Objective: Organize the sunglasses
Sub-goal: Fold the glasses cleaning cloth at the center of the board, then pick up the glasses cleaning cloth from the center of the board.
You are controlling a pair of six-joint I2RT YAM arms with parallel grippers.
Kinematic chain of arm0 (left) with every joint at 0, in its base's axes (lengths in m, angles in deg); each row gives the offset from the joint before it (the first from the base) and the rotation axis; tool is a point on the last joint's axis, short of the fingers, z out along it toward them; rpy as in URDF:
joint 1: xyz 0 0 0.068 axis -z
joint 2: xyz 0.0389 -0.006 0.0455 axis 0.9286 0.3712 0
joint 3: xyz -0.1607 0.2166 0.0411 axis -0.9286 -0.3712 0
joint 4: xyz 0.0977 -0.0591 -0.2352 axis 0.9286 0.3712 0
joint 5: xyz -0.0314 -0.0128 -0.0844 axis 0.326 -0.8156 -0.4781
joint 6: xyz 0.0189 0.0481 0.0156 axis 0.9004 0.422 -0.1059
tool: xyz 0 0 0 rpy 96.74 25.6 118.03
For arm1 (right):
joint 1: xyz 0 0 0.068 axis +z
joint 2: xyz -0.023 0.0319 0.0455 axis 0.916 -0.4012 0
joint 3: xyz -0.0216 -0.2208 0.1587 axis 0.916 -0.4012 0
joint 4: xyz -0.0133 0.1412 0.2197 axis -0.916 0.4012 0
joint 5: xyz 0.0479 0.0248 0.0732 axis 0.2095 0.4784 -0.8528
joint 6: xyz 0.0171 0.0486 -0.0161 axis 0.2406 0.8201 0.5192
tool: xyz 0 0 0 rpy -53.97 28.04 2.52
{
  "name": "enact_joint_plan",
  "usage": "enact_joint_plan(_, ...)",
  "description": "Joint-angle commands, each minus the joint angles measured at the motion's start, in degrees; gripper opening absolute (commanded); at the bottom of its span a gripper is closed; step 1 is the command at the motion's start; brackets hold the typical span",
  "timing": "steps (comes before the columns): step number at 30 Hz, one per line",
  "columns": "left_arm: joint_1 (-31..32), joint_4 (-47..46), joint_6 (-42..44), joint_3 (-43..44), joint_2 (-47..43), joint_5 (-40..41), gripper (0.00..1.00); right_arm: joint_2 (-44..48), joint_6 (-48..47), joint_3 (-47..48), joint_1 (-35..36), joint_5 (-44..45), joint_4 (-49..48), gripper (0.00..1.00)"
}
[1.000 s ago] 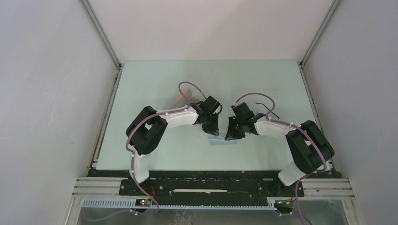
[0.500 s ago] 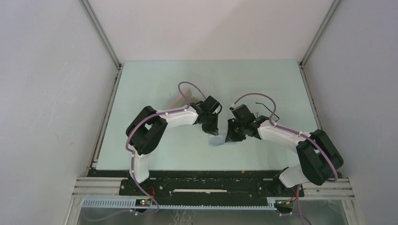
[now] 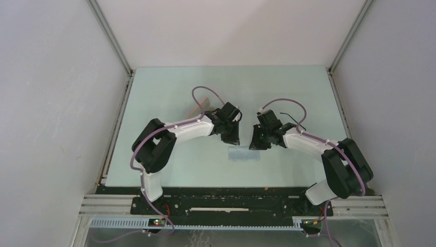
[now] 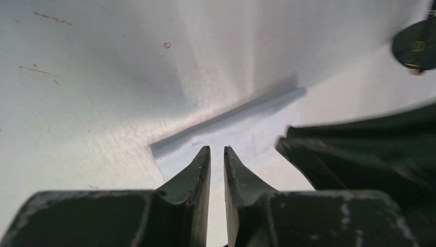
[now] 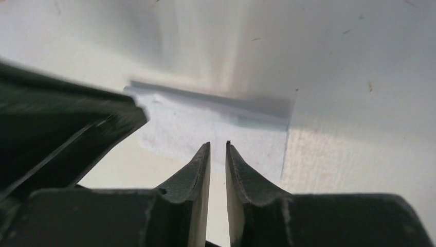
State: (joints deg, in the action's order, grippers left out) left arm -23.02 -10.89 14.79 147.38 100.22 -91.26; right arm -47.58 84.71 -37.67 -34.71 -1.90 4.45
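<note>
"What lies farthest left?"

"A salmon-pink case (image 3: 199, 106) on the pale green bench (image 3: 169, 103), at ten o'clock from the left gripper (image 3: 232, 138). The arm and its cable partly hide it."

"And that gripper?"

"Its fingers are almost together, with only a slit between them and nothing in it. A grey-blue cloth (image 3: 243, 153) lies flat at five o'clock from it, just beside the tips."

"The right gripper (image 3: 255, 144)?"

"The same: fingers nearly meeting and empty. It is near the cloth's right end, which sits at seven o'clock from it."

"Where are the sunglasses (image 3: 296, 123)?"

"On the bench at two o'clock from the right gripper, close beside that forearm and well apart from the case. Neither gripper touches them. They show only as thin black lines."
</note>
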Motion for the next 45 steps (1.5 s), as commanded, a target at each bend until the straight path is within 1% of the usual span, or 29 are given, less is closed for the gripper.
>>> enact_joint_plan(1,-0.4,-0.4,-1.0,-0.8,-7.3,0.9,0.20,-2.4,0.9,1.8,-0.6,1.1,-0.6,0.24)
enact_joint_plan(4,-0.4,-0.3,-1.3,-3.0,-9.7,1.9,0.20,-2.1,0.4,0.0,-1.1,2.3,0.1,0.24)
enact_joint_plan(6,-0.4,0.2,-1.4,-4.6,-11.3,4.4,0.21,-1.2,0.0,-0.9,-1.9,3.0,0.6,0.24)
enact_joint_plan(10,-0.8,1.0,-1.5,-6.6,-13.6,7.6,0.26,2.0,-0.1,-2.8,-4.5,3.7,0.3,0.27)
enact_joint_plan(13,-0.8,1.3,-1.7,-6.8,-13.7,7.4,0.30,2.7,-0.5,-3.1,-6.7,3.8,0.5,0.28)
enact_joint_plan(14,-0.7,1.2,-2.1,-7.0,-13.7,7.1,0.31,2.6,-0.7,-3.0,-7.3,3.4,0.7,0.29)
enact_joint_plan(16,-0.1,0.7,-2.9,-7.9,-13.9,6.4,0.38,2.3,-0.9,-3.0,-8.2,2.5,1.1,0.31)
enact_joint_plan(18,0.4,0.0,-3.5,-9.0,-13.7,5.6,0.42,2.2,-1.2,-3.4,-8.3,2.1,1.1,0.38)
enact_joint_plan(22,1.6,-1.5,-4.9,-10.6,-11.8,4.4,0.43,1.3,-0.9,-4.5,-8.5,0.5,-0.1,0.40)
enact_joint_plan(25,2.3,-1.6,-5.5,-11.0,-10.3,4.9,0.43,0.1,-0.5,-5.0,-8.6,-0.7,-1.0,0.40)
enact_joint_plan(30,2.3,-1.5,-6.0,-11.8,-10.8,7.1,0.43,-0.5,-0.1,-5.8,-8.6,-2.4,-2.4,0.39)
enact_joint_plan(31,2.1,-0.9,-5.9,-11.4,-11.2,7.9,0.42,-0.7,0.0,-5.8,-8.6,-2.4,-2.4,0.39)
enact_joint_plan(34,0.8,-0.1,-6.5,-10.2,-13.9,15.5,0.40,-0.3,0.0,-5.8,-8.6,-2.3,-2.4,0.39)
enact_joint_plan(37,-2.0,0.6,-5.7,-7.5,-14.6,21.2,0.43,0.3,0.1,-5.9,-8.7,-2.0,-2.6,0.39)
enact_joint_plan(40,-5.9,2.6,-3.8,-2.1,-10.6,21.7,0.48,0.4,0.2,-5.8,-8.7,-2.1,-2.5,0.39)
enact_joint_plan(45,-9.5,4.9,-1.1,5.9,-2.8,22.6,0.49,1.5,0.1,-6.1,-8.7,-2.1,-2.0,0.39)
